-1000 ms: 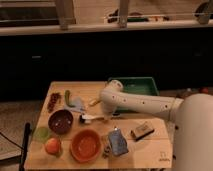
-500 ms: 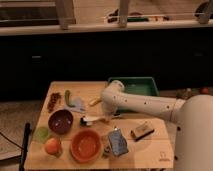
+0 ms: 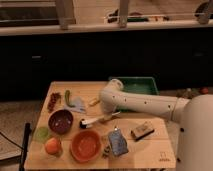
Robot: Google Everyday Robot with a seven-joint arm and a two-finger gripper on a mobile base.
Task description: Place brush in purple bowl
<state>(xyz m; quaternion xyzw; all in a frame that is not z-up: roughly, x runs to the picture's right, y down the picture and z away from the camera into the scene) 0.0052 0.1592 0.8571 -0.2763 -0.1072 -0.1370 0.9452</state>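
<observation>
- hand (image 3: 104,118) is low over the desk (image 3: 146,152), at the end of the white arm (image 3: 135,102). It merges with the brush handle there; it's closed, but I can't tell if it's gripping anything.
- brush (image 3: 90,121) lies on the desk just right of the purple bowl (image 3: 61,121). Its dark head points toward the bowl and its white handle runs right and slightly up to the hand. It is not in the bowl. The head doesn't touch the bowl.
- arm comes in from the robot body (image 3: 197,132), which is cut off at the right edge. It runs left across the front of the green tray (image 3: 134,86), bends at a rounded elbow, then drops toward the desk.
- the tray's near rim is partly hidden by the arm, and its contents can't be made out.
- orange bowl (image 3: 86,145) sits near the front edge, apart from the brush, with an orange fruit (image 3: 52,145) to its left.
- wooden block (image 3: 142,131) and grey-blue packet (image 3: 117,141) are right of the orange bowl. The packet's label is unreadable.
- small items at back left, around a pale cloth (image 3: 76,105), can't be identified.
</observation>
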